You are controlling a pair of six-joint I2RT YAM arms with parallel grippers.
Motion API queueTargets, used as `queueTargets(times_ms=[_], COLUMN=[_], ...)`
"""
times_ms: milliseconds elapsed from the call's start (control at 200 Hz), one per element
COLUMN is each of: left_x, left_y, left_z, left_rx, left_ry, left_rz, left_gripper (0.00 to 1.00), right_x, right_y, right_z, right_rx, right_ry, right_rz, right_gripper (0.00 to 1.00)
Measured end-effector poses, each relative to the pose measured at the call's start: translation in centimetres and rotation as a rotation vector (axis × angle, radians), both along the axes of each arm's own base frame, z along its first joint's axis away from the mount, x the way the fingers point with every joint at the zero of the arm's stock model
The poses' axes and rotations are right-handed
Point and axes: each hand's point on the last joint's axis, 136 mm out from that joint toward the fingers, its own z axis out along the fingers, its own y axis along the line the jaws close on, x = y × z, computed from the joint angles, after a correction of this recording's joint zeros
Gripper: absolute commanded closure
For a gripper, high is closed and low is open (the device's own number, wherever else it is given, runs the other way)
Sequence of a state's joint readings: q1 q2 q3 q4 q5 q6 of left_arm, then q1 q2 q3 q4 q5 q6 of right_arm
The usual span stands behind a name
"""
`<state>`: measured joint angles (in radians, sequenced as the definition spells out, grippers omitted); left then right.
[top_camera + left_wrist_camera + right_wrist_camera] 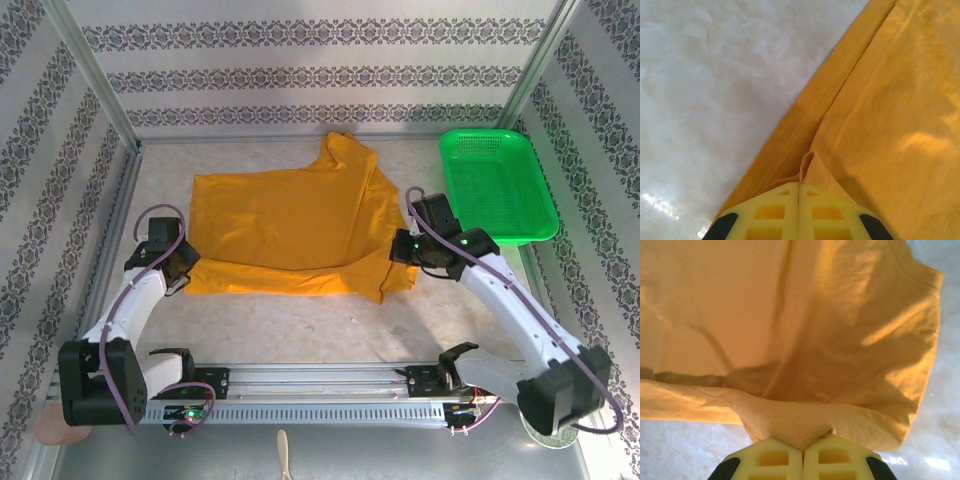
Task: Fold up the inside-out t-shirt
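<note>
The inside-out t-shirt (290, 225) is mustard-orange and lies spread over the middle of the table, one sleeve pointing to the back. My left gripper (188, 262) sits at the shirt's left near corner, shut on a pinch of its hem (807, 165). At the shirt's right near side my right gripper (405, 250) is shut on a stitched edge of the fabric (800, 432), which rises in a fold over the pale table. No print or label shows.
A green plastic basket (497, 185) stands at the back right, close behind the right arm. Patterned walls close in the table on three sides. A metal rail (320, 385) runs along the near edge between the arm bases.
</note>
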<state>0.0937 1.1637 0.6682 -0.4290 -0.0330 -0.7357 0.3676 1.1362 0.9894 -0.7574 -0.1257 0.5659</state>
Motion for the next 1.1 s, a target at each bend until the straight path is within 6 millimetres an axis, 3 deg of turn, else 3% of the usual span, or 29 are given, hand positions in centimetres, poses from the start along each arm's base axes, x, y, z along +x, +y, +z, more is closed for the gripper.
queueTargets(times_ms=[385, 405, 430, 465, 505, 625, 684, 774, 894, 994, 1099], left_x=[4.9, 5.1, 5.3, 5.7, 6.1, 7.6, 8.3, 9.1, 9.1, 8.4, 6.7], left_y=[0.6, 0.6, 0.6, 0.6, 0.7, 0.8, 0.8, 0.9, 0.3, -0.6, -2.2], left_z=[-2.2, -2.3, -2.5, -2.8, -3.1, -3.1, -2.4, -0.9, 1.8, 4.0, 4.0], left_rx=[0.005, 0.004, 0.004, 0.004, 0.003, 0.006, 0.010, 0.014, -0.002, -0.036, -0.085], left_ry=[0.028, 0.029, 0.033, 0.038, 0.043, 0.046, 0.028, -0.014, -0.087, -0.149, -0.157], left_rz=[-0.002, -0.001, -0.001, -0.001, -0.002, -0.010, -0.017, -0.019, -0.041, -0.073, -0.121], left_gripper=[1.00, 1.00, 1.00, 0.91, 0.76, 0.44, 0.33, 0.28, 0.24, 0.23, 0.22], right_x=[7.3, 7.8, 8.4, 9.3, 10.2, 12.4, 12.3, 11.4, 7.6, 4.4, 2.0], right_y=[-1.0, -1.1, -1.2, -1.3, -1.3, -0.9, -0.9, -0.6, 0.7, 1.5, 1.3], right_z=[-3.0, -3.2, -3.4, -3.6, -3.7, -2.9, -2.0, -0.1, 0.8, -1.6, -6.1], right_rx=[0.004, 0.006, 0.009, 0.016, 0.020, 0.029, 0.033, 0.044, 0.057, 0.047, 0.012], right_ry=[0.044, 0.046, 0.047, 0.051, 0.051, 0.008, -0.016, -0.071, -0.112, -0.065, 0.049], right_rz=[-0.046, -0.052, -0.058, -0.067, -0.070, -0.068, -0.066, -0.052, -0.007, 0.027, 0.029], right_gripper=[1.00, 0.94, 0.79, 0.63, 0.55, 0.49, 0.49, 0.49, 0.48, 0.48, 0.48])
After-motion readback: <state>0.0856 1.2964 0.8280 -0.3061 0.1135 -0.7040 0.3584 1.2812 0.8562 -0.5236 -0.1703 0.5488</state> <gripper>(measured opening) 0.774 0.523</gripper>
